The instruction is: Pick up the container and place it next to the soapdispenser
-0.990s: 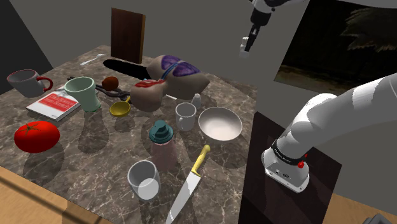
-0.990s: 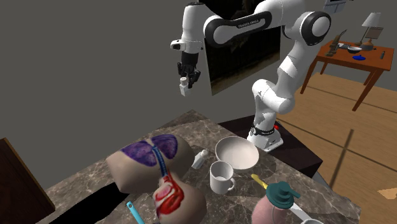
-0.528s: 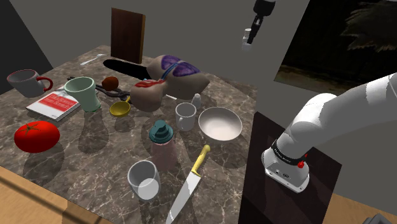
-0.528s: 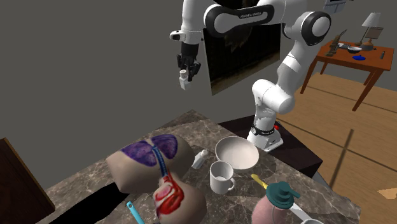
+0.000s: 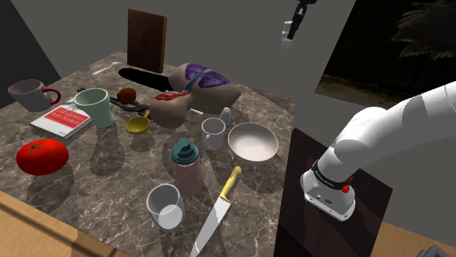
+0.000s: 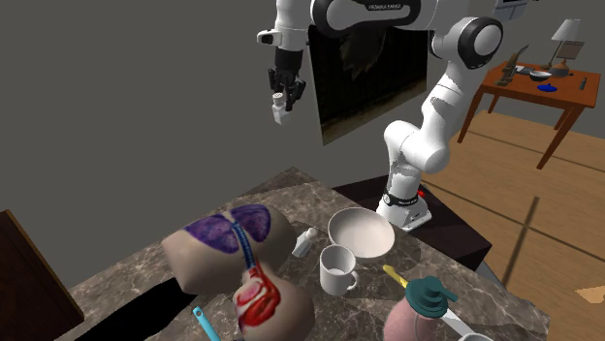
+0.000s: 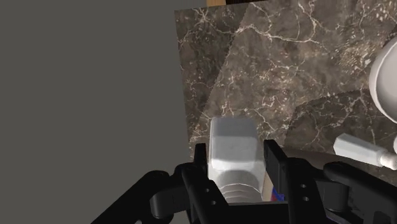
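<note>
Pincer [image 7: 236, 149] | pinching white container [image 7: 233, 135] between its fingers [image 7: 275, 160] | high above marbled table [image 5: 109, 169]

Opposed exteriors — shared table [image 5: 117, 175] (wrist overhead)

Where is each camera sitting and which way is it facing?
Shoulder view: beside the stand, looking down over the marble table; arm at lower right, jaws high up.
Second exterior view: across the table, facing the whole arm beyond the bowl.
Wrist view: on the hand, looking down at the table past jaws clasping a white container.
Exterior views share bowl, mug, soap dispenser.
</note>
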Motion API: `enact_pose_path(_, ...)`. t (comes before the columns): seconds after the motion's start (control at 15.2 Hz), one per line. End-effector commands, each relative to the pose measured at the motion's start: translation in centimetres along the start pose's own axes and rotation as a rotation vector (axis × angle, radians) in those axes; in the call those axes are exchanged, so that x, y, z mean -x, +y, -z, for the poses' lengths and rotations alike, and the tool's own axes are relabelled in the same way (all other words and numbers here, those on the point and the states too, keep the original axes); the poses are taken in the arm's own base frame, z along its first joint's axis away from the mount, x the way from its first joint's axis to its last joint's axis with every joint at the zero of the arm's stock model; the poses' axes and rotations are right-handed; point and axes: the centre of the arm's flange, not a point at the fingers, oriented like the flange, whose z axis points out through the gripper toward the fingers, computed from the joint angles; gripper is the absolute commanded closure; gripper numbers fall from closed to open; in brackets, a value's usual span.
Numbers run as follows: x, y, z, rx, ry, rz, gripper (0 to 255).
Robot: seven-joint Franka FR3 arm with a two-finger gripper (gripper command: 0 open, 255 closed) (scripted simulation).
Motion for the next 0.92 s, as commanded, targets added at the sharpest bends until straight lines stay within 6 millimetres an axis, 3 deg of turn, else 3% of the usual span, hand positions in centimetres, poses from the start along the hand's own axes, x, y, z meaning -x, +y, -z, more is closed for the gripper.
enact_pose_path(0.0,-0.6,-1.2,0.5,0.0,0.0,0.0,255)
enact_pose_path(0.86,-7.3,-17.0,1.6,0.0,0.0,0.0,255)
